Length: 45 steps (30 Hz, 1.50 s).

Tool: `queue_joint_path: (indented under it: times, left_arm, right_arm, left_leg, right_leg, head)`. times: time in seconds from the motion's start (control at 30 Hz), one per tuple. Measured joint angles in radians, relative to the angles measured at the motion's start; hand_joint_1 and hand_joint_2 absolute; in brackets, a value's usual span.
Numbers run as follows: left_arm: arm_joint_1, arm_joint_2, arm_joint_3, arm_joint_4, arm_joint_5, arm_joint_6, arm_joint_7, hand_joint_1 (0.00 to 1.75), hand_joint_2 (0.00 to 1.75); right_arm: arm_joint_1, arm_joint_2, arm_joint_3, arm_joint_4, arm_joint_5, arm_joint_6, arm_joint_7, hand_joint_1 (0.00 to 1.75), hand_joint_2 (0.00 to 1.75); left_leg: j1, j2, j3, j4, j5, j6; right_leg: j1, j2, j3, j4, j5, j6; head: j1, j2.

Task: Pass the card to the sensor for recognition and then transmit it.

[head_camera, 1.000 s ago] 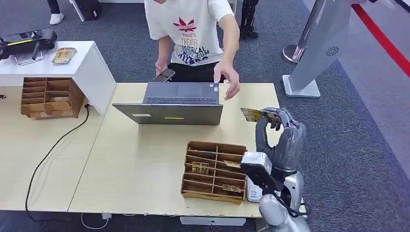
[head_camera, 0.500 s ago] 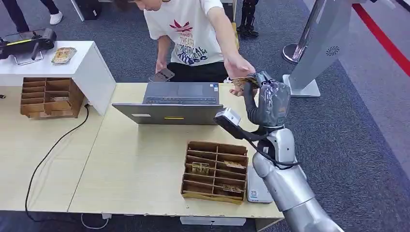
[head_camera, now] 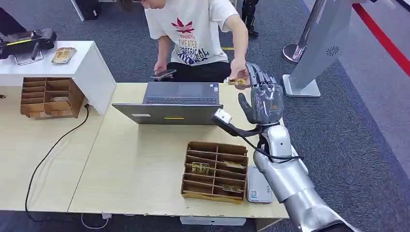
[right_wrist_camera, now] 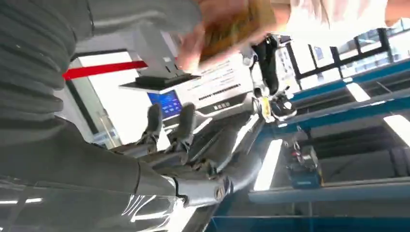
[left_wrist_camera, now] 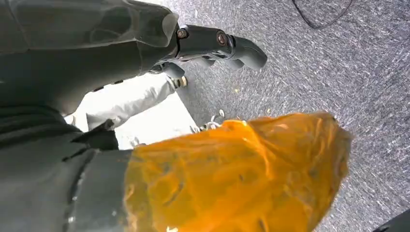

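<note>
With its fingers spread and nothing between them, the right robot hand (head_camera: 262,99) stood raised above the far right corner of the counter (head_camera: 140,164), palm toward the person. Card (head_camera: 237,81) sat just beyond the fingertips, pinched in the person's hand (head_camera: 240,72), touching or nearly touching the robot fingers; can't tell which. Right wrist view put the same card (right_wrist_camera: 237,21) in the person's fingers, blurred, past the robot hand's open fingers (right_wrist_camera: 183,125). Laptop (head_camera: 174,104) lay beside the right robot hand, toward the robot's left. Cardboard divider tray (head_camera: 215,171) and flat sensor (head_camera: 258,186) lay nearer the robot, below the forearm. Left robot hand (left_wrist_camera: 212,43) hung over grey carpet (left_wrist_camera: 309,63), fingers open with nothing in them, its thumb wrapped in orange plastic.
</note>
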State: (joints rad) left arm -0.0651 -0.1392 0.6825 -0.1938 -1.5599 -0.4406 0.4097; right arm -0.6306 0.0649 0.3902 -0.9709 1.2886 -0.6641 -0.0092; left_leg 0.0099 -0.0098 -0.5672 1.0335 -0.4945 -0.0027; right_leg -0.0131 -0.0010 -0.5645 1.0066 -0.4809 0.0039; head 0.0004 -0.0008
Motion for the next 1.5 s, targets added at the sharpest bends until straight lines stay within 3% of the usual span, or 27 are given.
queue_joint_path:
  times: [0.23,0.37,0.57,0.9,1.13,1.17,1.2,1.23,1.47,1.5]
  left_arm:
    - [0.001,0.000,0.000,0.000,0.015,0.001,0.007,0.00,0.00]
    - [0.003,-0.002,0.000,0.000,0.028,0.004,0.011,0.00,0.00]
    - [0.008,-0.008,0.006,0.000,0.056,0.021,0.023,0.00,0.00]
    - [0.011,-0.025,0.058,0.000,0.112,0.047,0.036,0.00,0.00]
    - [0.011,-0.034,0.092,0.000,0.132,0.055,0.040,0.00,0.00]
    - [0.012,-0.036,0.097,0.000,0.137,0.056,0.040,0.00,0.00]
    - [0.011,-0.040,0.101,0.000,0.143,0.058,0.040,0.00,0.00]
    - [0.011,-0.041,0.105,0.000,0.146,0.059,0.040,0.00,0.00]
    - [0.013,-0.049,0.136,0.000,0.163,0.070,0.041,0.00,0.00]
    - [0.013,-0.050,0.138,0.000,0.163,0.070,0.041,0.00,0.00]
  right_arm:
    - [0.022,0.002,-0.001,-0.014,-0.062,-0.003,-0.021,0.00,1.75]
    - [0.066,0.018,-0.013,-0.078,-0.176,-0.004,-0.081,0.00,1.75]
    - [0.177,0.064,-0.019,-0.252,-0.404,0.013,-0.171,0.00,1.75]
    - [0.378,0.100,0.030,-0.506,-0.636,0.063,-0.253,0.00,1.75]
    - [0.489,0.097,0.070,-0.616,-0.657,0.095,-0.264,0.00,1.75]
    - [0.500,0.093,0.079,-0.626,-0.644,0.104,-0.264,0.44,1.75]
    - [0.515,0.088,0.086,-0.635,-0.631,0.110,-0.264,1.38,1.75]
    - [0.532,0.084,0.093,-0.644,-0.615,0.111,-0.262,1.71,1.75]
    - [0.637,0.043,0.123,-0.665,-0.506,0.110,-0.234,1.75,1.75]
    - [0.646,0.039,0.124,-0.665,-0.488,0.109,-0.226,1.68,1.75]
  left_leg:
    - [0.000,0.000,0.000,0.000,0.000,0.000]
    - [0.000,0.000,0.000,0.000,0.000,0.000]
    - [0.000,0.000,0.000,0.000,0.000,0.000]
    - [0.000,-0.001,-0.001,0.000,-0.001,0.000]
    - [0.000,0.000,-0.001,0.000,-0.001,0.000]
    - [0.000,0.000,-0.001,0.000,-0.001,0.000]
    - [0.000,-0.001,-0.001,0.000,-0.001,0.000]
    - [0.000,-0.001,-0.001,0.000,-0.001,0.000]
    - [0.000,-0.001,-0.001,0.000,-0.001,0.000]
    - [0.000,-0.001,-0.001,0.000,-0.001,0.000]
  right_leg:
    - [0.000,0.000,0.000,0.000,0.000,0.000]
    - [0.000,0.000,0.000,0.000,0.000,0.000]
    - [0.000,0.000,0.000,0.000,-0.001,0.000]
    - [0.000,0.000,0.000,0.000,-0.001,0.000]
    - [0.000,0.000,-0.001,0.000,-0.001,0.000]
    - [0.000,0.000,-0.001,0.000,-0.001,0.000]
    - [0.000,0.000,-0.001,0.000,-0.001,0.000]
    - [0.000,-0.001,-0.001,0.000,-0.001,0.001]
    - [0.000,0.000,-0.001,0.000,-0.001,0.001]
    - [0.000,0.000,-0.001,0.000,-0.001,0.001]
  head:
    - [0.000,0.000]
    - [0.000,0.000]
    - [0.000,0.000]
    - [0.000,0.000]
    - [0.000,0.000]
    - [0.000,0.000]
    - [0.000,0.000]
    - [0.000,0.000]
    - [0.000,0.000]
    - [0.000,0.000]
